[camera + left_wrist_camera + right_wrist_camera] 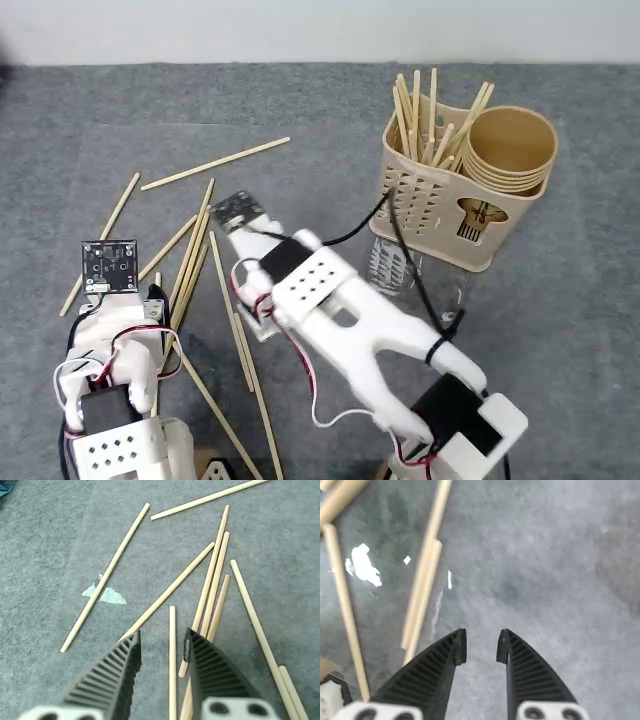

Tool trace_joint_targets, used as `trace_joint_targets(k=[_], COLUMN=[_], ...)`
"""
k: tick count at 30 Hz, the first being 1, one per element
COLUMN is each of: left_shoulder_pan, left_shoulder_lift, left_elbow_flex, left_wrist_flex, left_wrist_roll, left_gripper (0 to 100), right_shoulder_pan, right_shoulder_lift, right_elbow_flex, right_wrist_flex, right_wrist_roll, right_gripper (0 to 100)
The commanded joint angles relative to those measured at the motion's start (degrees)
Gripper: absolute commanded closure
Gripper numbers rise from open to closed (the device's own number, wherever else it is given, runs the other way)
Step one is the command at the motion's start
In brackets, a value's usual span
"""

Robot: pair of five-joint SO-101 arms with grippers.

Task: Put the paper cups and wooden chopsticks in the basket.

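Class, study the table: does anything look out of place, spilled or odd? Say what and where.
Loose chopsticks lie scattered at crossing angles on the grey mat, as if spilled; others stand in the basket with the paper cups. A pale scrap lies under one stick.

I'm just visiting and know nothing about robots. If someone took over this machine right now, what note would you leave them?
Left pincer: open, empty, low over the loose chopsticks, one lying between its jaws.
Right pincer: open, empty, over the grey mat, loose sticks beside it.
Done: paper cups stacked in the basket; a bunch of upright chopsticks stands next to them.
Left: many sticks lie scattered on the mat and need to go into the basket.
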Motion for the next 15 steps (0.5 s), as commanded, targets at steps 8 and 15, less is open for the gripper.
trace_joint_targets(k=[8, 15], left_shoulder_pan=[0.0, 1.9], left_shoulder_lift=[-0.3, 0.9], left_elbow_flex=[-16.3, -19.3], left_wrist_flex=[10.5, 14.5], left_wrist_roll=[-3.6, -9.6], left_gripper=[86, 86], right_shoulder_pan=[10.9, 17.2], right_shoulder_lift=[-17.8, -21.8], right_elbow_flex=[-0.5, 3.7], right_wrist_flex=[10.5, 8.3], right_wrist_roll=[4.6, 4.4], right_gripper=[89.4, 89.4])
